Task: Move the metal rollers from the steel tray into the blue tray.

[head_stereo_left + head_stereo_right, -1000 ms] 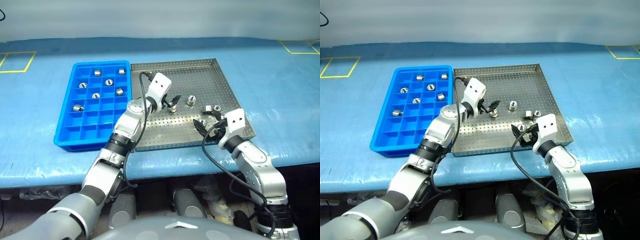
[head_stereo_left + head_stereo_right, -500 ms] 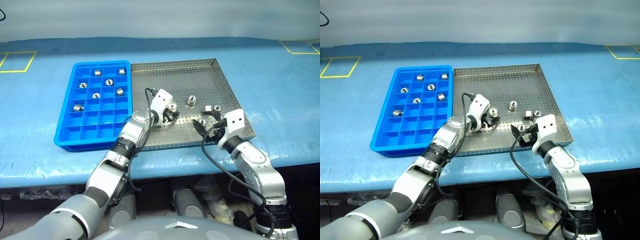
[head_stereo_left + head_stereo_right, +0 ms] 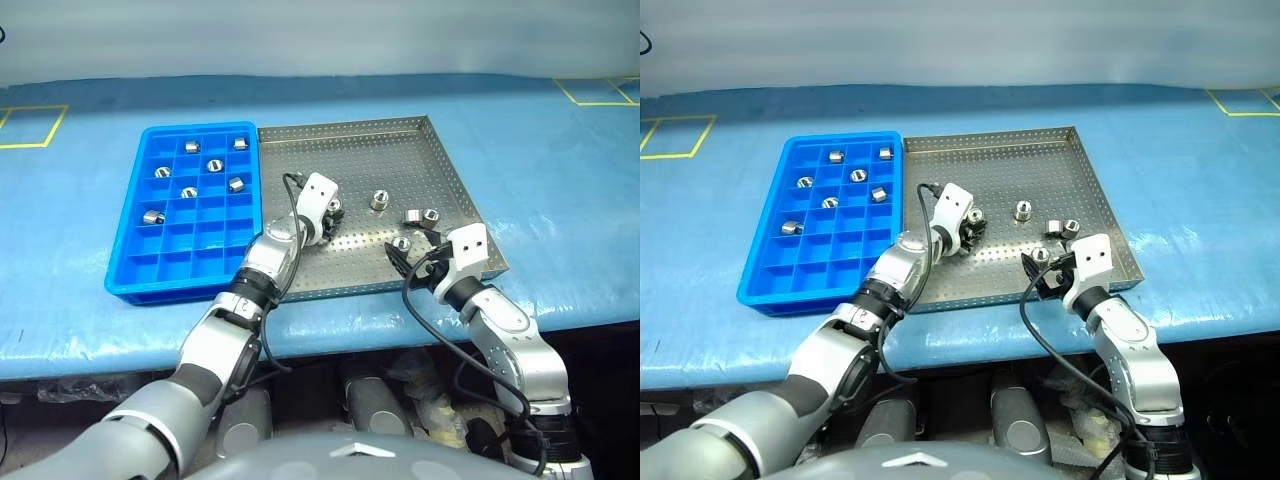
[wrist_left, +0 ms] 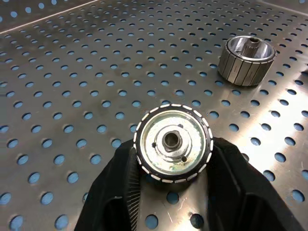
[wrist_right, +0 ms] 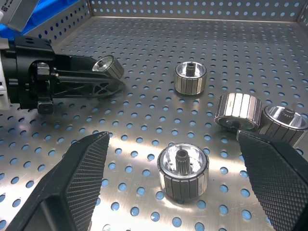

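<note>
Metal rollers (image 5: pixel 183 169) lie scattered on the steel tray (image 3: pixel 400 135): shiny ribbed cylinders with centre holes, four loose near the right gripper (image 3: pixel 418 262), whose jaws gape wide. Left gripper (image 4: pixel 173 180) clamps one roller (image 4: pixel 173 142) between its fingers on the perforated floor. Beside it, on the blue tabletop (image 3: pixel 560 180), the blue tray (image 3: pixel 130 270) holds seven.
</note>
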`<control>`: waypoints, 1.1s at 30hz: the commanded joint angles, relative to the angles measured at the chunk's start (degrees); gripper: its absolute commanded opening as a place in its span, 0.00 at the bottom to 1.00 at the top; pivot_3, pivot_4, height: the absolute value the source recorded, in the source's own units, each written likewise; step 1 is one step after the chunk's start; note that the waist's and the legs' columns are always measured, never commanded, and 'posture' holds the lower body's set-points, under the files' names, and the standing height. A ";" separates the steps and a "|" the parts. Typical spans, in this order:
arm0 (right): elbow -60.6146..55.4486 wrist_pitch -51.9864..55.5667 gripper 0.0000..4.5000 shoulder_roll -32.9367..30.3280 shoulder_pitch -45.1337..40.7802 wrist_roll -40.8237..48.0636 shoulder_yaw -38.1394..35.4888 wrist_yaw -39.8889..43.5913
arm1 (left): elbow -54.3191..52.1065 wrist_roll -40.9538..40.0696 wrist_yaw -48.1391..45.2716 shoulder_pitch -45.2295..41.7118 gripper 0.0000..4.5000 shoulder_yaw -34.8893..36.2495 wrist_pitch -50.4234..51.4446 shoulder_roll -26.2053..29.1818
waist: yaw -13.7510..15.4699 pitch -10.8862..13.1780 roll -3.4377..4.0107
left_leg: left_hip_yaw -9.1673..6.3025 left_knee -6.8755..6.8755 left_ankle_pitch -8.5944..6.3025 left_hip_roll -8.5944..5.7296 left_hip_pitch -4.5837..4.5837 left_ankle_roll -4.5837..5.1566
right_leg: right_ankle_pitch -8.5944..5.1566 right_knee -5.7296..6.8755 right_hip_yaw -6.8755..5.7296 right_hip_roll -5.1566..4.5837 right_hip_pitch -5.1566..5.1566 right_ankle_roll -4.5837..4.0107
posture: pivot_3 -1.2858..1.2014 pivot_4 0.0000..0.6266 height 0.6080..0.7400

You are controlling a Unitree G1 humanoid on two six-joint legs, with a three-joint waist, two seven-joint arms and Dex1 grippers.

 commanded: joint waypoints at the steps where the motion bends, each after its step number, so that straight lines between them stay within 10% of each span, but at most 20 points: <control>1: -0.40 -0.75 1.00 -0.07 -2.14 0.58 0.06 0.88 | -12.18 4.30 12.62 2.74 0.38 1.78 -3.42 0.42 | 0.21 0.01 -0.01 | 0.00 -0.02 0.00 0.00 0.00 0.00 | 0.03 0.00 0.01 0.00 -0.01 0.06 | 0.52 0.24 1.00; 12: 11.74 -2.23 1.00 -0.34 -14.80 -1.34 6.36 7.87 | -47.05 31.06 63.13 15.43 0.38 8.20 6.42 -7.78 | 5.45 0.12 -0.15 | -0.03 -0.06 0.03 -0.09 0.04 0.06 | 0.21 -0.05 0.02 -0.09 0.05 0.32 | 0.62 0.24 1.00; 33: 22.20 -5.50 1.00 1.02 -23.39 -3.79 11.29 15.00 | -69.93 1.84 27.36 41.23 0.38 7.58 18.55 -0.84 | 18.05 0.23 -0.39 | 0.00 -0.04 0.12 -0.08 -0.07 0.10 | 0.01 -0.11 -0.15 -0.15 -0.06 -0.09 | 0.70 0.24 1.00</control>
